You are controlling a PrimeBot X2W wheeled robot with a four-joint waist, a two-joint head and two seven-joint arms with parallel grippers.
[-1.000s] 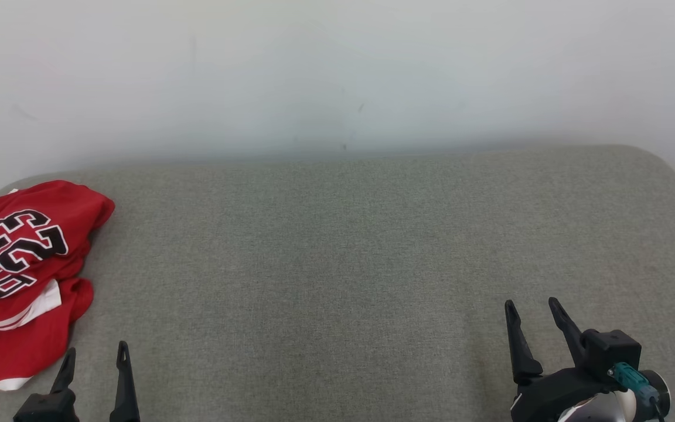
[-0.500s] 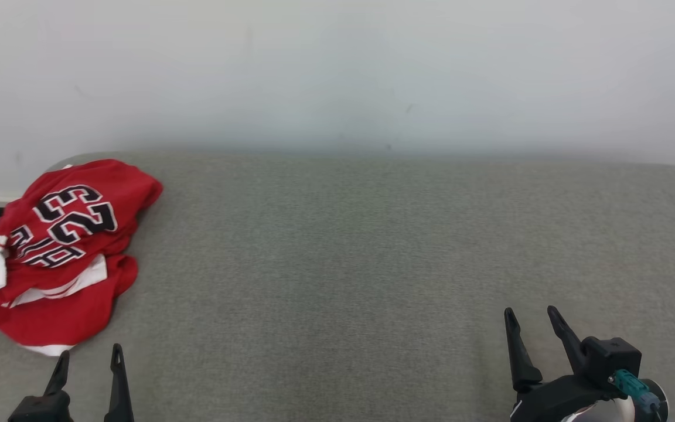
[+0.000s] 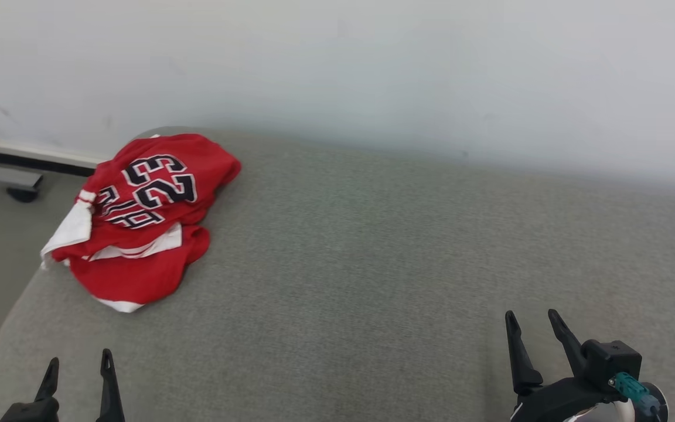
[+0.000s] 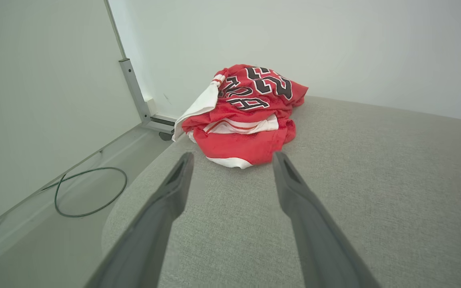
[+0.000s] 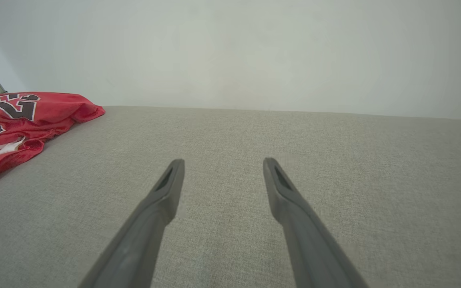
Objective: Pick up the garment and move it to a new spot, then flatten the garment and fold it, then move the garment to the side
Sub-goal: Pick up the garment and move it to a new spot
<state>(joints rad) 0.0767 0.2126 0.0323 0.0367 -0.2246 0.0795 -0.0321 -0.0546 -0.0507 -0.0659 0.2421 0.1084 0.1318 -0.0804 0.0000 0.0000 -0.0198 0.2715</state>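
The garment (image 3: 144,217) is a red jersey with white trim and black numbers, crumpled in a heap at the far left corner of the grey cushioned surface (image 3: 372,264). It also lies ahead in the left wrist view (image 4: 246,116) and at the left edge of the right wrist view (image 5: 18,124). My left gripper (image 3: 78,366) is open at the lower left, short of the garment, nothing between its fingers (image 4: 298,196). At the lower right my right gripper (image 3: 531,319) stands open and empty over bare fabric, far from the garment.
A white wall (image 3: 337,70) runs behind the surface. Left of the rounded edge is floor (image 4: 54,240) with a dark looped cable (image 4: 90,192) and a metal frame leg (image 4: 134,92) with a caster. Bare grey fabric stretches across the middle and right.
The head camera has turned left, so the garment sits further right and higher in view and the floor at the left has come in. Both grippers stay open and low.
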